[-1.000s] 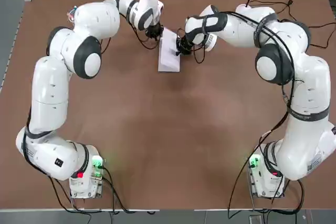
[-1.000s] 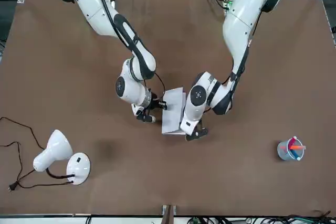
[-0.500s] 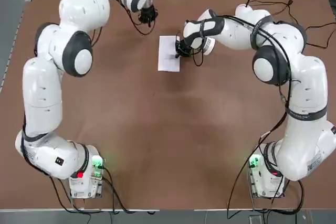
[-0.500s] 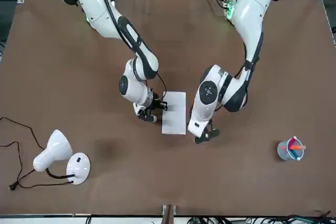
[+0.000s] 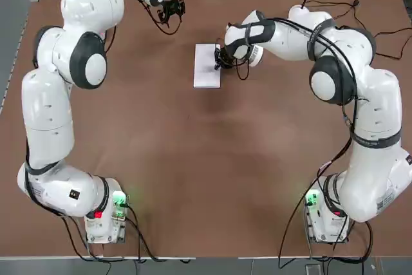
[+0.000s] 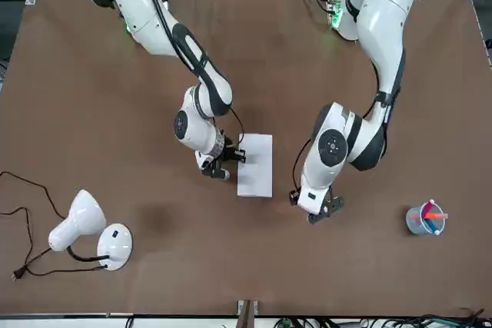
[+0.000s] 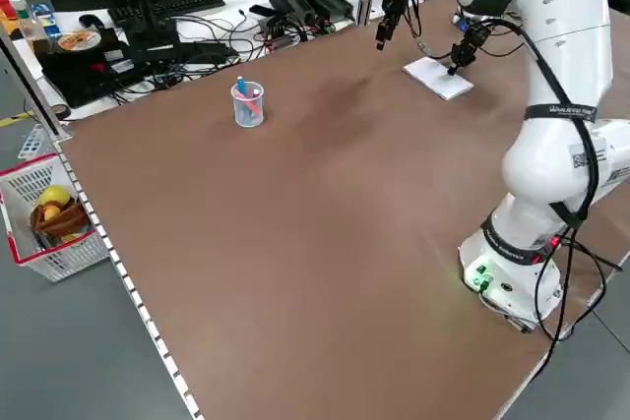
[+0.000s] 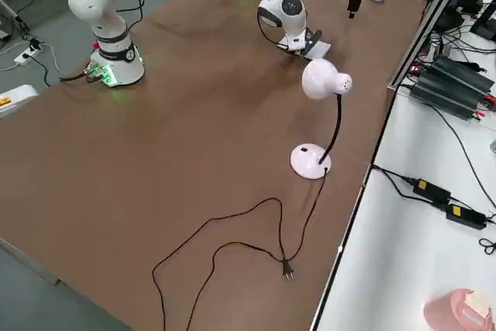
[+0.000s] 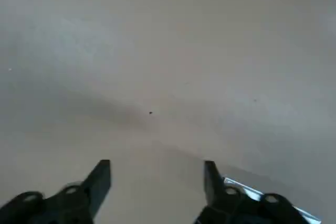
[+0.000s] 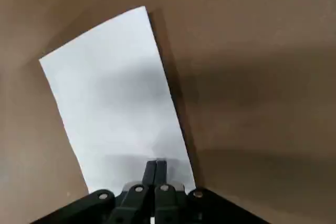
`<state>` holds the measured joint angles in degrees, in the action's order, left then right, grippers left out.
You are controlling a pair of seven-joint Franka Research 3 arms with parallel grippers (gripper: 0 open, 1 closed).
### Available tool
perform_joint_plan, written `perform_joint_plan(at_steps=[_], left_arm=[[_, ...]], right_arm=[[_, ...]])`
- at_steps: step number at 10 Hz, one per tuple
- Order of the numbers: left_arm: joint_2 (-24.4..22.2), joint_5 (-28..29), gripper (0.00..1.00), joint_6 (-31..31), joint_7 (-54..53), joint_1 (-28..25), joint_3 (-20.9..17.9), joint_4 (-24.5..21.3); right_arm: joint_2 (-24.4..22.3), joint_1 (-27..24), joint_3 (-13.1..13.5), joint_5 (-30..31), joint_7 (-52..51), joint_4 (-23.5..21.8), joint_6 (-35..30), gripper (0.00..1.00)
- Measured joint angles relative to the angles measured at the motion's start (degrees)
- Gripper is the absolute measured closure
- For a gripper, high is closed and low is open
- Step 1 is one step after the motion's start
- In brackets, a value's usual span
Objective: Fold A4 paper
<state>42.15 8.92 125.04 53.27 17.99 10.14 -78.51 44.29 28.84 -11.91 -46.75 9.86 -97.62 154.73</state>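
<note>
The A4 paper [image 5: 206, 66] lies flat on the brown table as a narrow white strip, also seen in the front view [image 6: 256, 167]. My right gripper [image 5: 219, 63] is shut, its tips pressing down on the paper's right edge; the right wrist view shows the closed fingers [image 10: 156, 169] resting on the sheet [image 10: 113, 93]. My left gripper [image 5: 174, 8] hovers apart from the paper, toward the table's far left. It is open in the left wrist view [image 9: 156, 177], with only bare table between its fingers.
A white desk lamp [image 6: 83, 225] with a black cord stands at the table's far right. A clear cup of pens [image 6: 425, 219] sits at the far left. Cables and equipment [image 7: 295, 7] line the bench beyond the far edge.
My left gripper let go of the paper's far end, opened, and swung away to the far left. The raised paper flap now lies flat. The right gripper held still.
</note>
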Motion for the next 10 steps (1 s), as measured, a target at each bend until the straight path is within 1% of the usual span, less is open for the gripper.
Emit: perform_joint_plan(at_steps=[2,3,4,6,7,10], left_arm=[[-0.3,-0.6,0.1,0.6,0.9,-1.3,0.0,0.5],[-1.1,-1.3,0.04,0.7,0.7,-2.7,0.1,0.7],[-1.9,-1.9,0.0,0.7,0.5,-3.8,0.1,0.7],[-2.7,-2.1,0.0,0.7,0.5,-5.0,0.1,0.7],[-2.7,-2.1,0.0,0.7,0.2,-5.7,0.1,0.7],[-2.7,-2.1,0.0,0.7,-3.9,-8.3,0.0,0.8]], right_arm=[[-1.2,0.9,-0.2,0.0,0.0,-0.5,-1.6,0.97],[-2.2,1.2,-0.2,0.0,0.0,-1.8,-2.0,0.97],[-3.4,1.4,-0.2,0.0,0.0,-3.7,-2.1,0.97],[-5.1,1.8,-0.2,0.0,-0.1,-7.2,-2.0,0.97],[-5.4,2.1,-0.2,0.0,-0.2,-8.0,-1.7,0.97],[-5.6,2.7,-0.2,0.0,-0.2,-8.0,-0.3,0.97]])
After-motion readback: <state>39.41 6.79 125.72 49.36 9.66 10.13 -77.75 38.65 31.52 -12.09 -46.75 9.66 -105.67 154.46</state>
